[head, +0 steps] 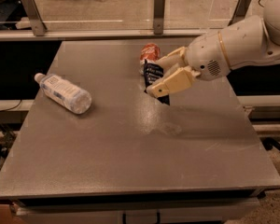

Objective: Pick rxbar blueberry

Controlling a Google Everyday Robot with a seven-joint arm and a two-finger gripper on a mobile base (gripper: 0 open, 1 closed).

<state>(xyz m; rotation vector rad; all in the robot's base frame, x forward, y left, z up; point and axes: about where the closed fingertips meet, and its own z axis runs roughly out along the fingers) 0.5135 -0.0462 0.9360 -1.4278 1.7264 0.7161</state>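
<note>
The rxbar blueberry is a dark navy wrapper with pale text, held upright above the grey table, clear of its surface. My gripper is shut on it, with cream fingers clamping it from both sides. The white arm reaches in from the upper right. The bar's lower end sticks out below the fingers. It hangs just in front of the red soda can, part of which it hides.
A clear plastic bottle lies on its side at the table's left. The red soda can lies near the far edge. A glass barrier with metal posts runs along the back.
</note>
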